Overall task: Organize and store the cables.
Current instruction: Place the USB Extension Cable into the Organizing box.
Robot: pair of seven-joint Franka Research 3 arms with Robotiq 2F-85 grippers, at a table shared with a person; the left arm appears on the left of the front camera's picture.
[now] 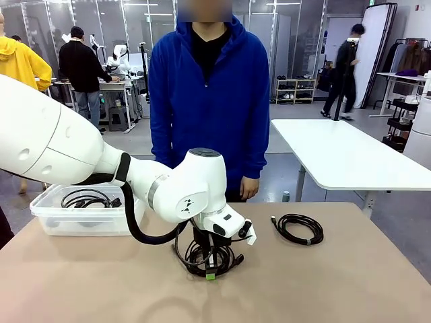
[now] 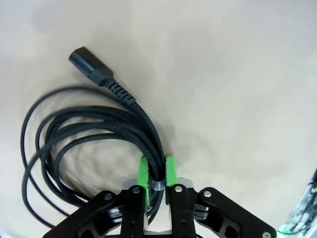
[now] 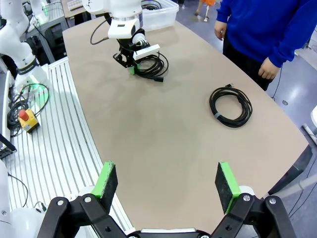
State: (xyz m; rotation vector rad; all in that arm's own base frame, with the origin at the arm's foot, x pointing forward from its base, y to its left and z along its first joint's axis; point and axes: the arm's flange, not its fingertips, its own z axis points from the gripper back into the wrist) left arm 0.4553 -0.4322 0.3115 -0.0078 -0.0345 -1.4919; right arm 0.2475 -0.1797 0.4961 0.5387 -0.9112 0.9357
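The desk (image 1: 350,282) is plain tan. On it, the braided cable coil (image 2: 136,111) is black with a fine woven pattern, a smooth black plug (image 2: 84,59) and a grey band (image 2: 157,186). The left gripper (image 2: 157,171) is black with bright green pads (image 2: 143,173), as is the right gripper (image 3: 167,182). The second coil (image 1: 318,233) is black. The bin (image 1: 67,222) on the desk is translucent white. The person's hoodie (image 1: 209,114) is blue.

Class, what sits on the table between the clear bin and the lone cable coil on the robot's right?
In the front view, another cable coil lies there, with the left tool shut on it; the rest is bare table.
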